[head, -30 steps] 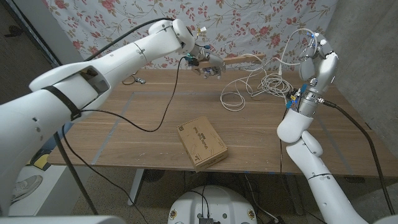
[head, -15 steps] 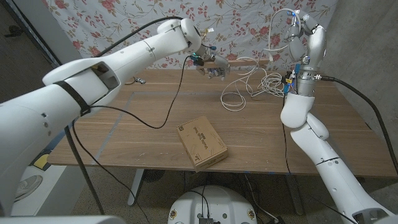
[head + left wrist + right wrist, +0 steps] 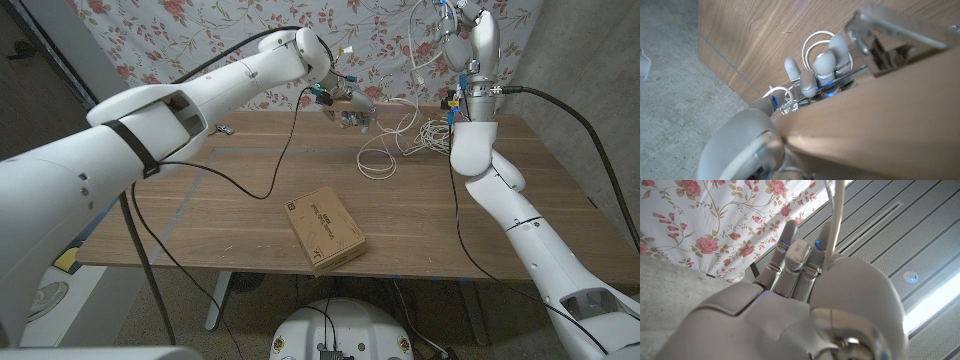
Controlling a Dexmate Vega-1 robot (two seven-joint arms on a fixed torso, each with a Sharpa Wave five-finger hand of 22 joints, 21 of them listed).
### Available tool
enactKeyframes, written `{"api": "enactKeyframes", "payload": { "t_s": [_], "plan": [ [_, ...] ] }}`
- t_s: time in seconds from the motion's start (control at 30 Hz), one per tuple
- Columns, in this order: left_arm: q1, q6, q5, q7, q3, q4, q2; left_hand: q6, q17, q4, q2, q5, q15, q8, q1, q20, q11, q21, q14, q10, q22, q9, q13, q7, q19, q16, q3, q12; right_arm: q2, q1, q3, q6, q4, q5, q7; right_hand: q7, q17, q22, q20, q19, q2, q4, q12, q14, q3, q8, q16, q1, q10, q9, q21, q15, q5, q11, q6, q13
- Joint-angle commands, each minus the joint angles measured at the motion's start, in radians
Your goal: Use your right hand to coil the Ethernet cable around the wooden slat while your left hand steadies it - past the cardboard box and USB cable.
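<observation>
White Ethernet cable now goes much higher than a second ago, because the right hand grips it and has lifted it way up by the flowery cloth, so a new loop looks ready to go around the wooden slat. The left hand still holds the slat up at the far edge of the tabletop. Loose cable lies below, and the cardboard box sits near the front edge, well out of the way.

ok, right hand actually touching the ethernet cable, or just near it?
Touching. In the right wrist view the white Ethernet cable runs up from between the right hand's curled fingers. In the head view the hand is raised high with the cable hanging from it.
</observation>
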Motion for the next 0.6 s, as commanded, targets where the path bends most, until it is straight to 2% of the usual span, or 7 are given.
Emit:
{"api": "enactKeyframes", "payload": {
  "t_s": [0.03, 0.27, 0.37, 0.6],
  "plan": [
    [-0.038, -0.199, -0.022, -0.090, 0.018, 0.203, -0.067, 0.002, -0.003, 0.002, 0.023, 0.007, -0.112, -0.004, 0.038, -0.004, -0.053, -0.005, 0.112, 0.031, -0.001, 0.001, 0.002, -0.001, -0.005, -0.005, 0.000, 0.003, -0.009, 0.152, -0.066, -0.016, 0.147, 0.052, 0.073, 0.054, 0.002, 0.003, -0.148, -0.001, 0.006, 0.004, 0.002, 0.007, 0.006, 0.006, 0.005, -0.001, -0.002, 0.002, 0.004, -0.021, -0.002, -0.005, 0.134, 0.001],
    [-0.037, -0.249, -0.037, -0.105, 0.005, 0.237, -0.065, -0.003, -0.004, 0.002, 0.019, 0.011, -0.114, -0.006, 0.038, -0.003, -0.052, -0.005, 0.108, 0.028, 0.000, 0.001, 0.002, -0.002, -0.012, -0.010, 0.000, 0.003, -0.011, 0.230, -0.086, -0.069, 0.242, 0.061, 0.066, 0.051, 0.002, 0.003, -0.148, -0.008, 0.005, 0.006, 0.006, 0.002, 0.004, 0.008, 0.005, -0.004, -0.008, 0.005, 0.000, -0.021, 0.000, -0.003, 0.133, 0.013],
    [-0.039, -0.290, -0.055, -0.125, -0.006, 0.276, -0.072, -0.003, -0.004, 0.002, 0.017, 0.013, -0.115, -0.006, 0.038, -0.003, -0.051, -0.004, 0.108, 0.026, 0.001, -0.001, 0.002, -0.005, -0.014, -0.010, 0.000, 0.003, -0.012, 0.266, -0.096, -0.096, 0.291, 0.073, 0.063, 0.049, 0.002, 0.003, -0.148, -0.009, 0.005, 0.007, 0.005, 0.001, 0.004, 0.008, 0.005, -0.005, -0.008, 0.006, -0.001, -0.021, 0.001, -0.005, 0.132, 0.011],
    [-0.028, -0.313, -0.077, -0.148, -0.021, 0.254, -0.044, -0.003, -0.006, 0.003, 0.013, 0.017, -0.115, -0.007, 0.038, -0.004, -0.053, -0.006, 0.105, 0.022, -0.002, -0.003, 0.002, -0.006, -0.015, -0.015, 0.000, 0.002, -0.015, 0.337, -0.135, -0.175, 0.404, 0.087, 0.047, 0.048, 0.003, 0.002, -0.147, -0.013, 0.004, 0.008, 0.007, -0.003, 0.002, 0.008, 0.005, -0.006, -0.009, 0.008, -0.005, -0.021, 0.003, -0.005, 0.131, 0.015]
  ]
}}
